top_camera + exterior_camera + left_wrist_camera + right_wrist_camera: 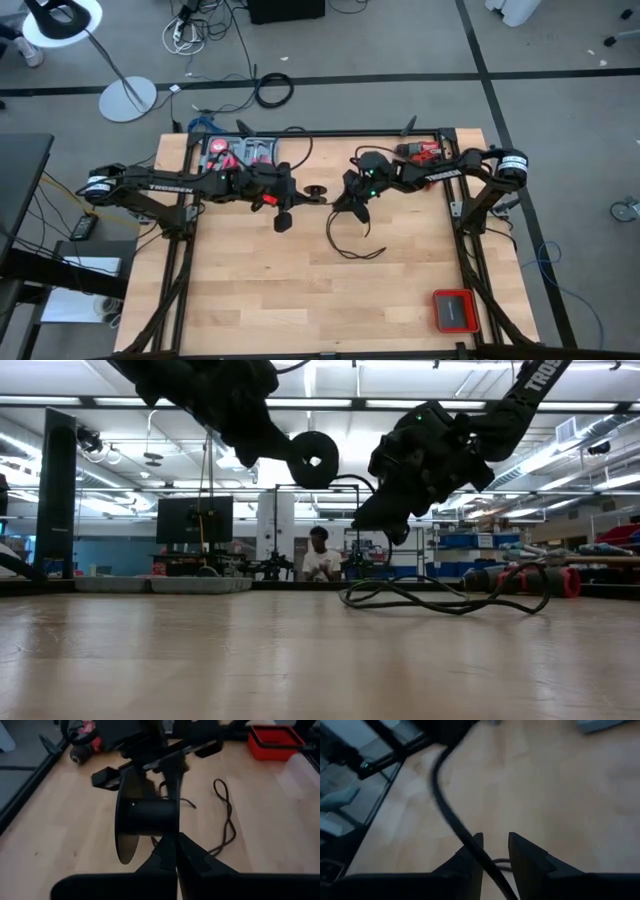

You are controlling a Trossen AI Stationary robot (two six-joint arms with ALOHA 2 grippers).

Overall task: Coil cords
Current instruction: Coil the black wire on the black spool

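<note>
A small black spool (150, 817) hangs above the middle of the table (250, 300), with my left gripper (175, 851) shut on it. The thin black cord (352, 245) leaves the spool (313, 458), arcs across to my right gripper (495, 847) close beside the spool, and drops into loose loops (440, 600) lying on the table. My right gripper's fingers stand a little apart with the cord running between them. In the high view my left gripper (300, 195) is left of the spool and my right gripper (355, 203) is right of it. My left gripper pinches the rim of one spool flange (172, 836) between its two fingertips, coming slanting down from the table's left side. The spool is lifted clear of the table, its axis roughly level. My right gripper has the cord (470, 840) passing through the gap between its fingers, lying against the inner side of one finger (476, 855). The gap is wider than the cord. The cord hangs slack below the fingers onto the table.
A red drill (420, 150) lies at the table's far right corner behind my right arm. A tray of red and black tools (240, 152) sits at the far left. A red box (455, 310) stands near the front right. Bare wood lies in front of both grippers.
</note>
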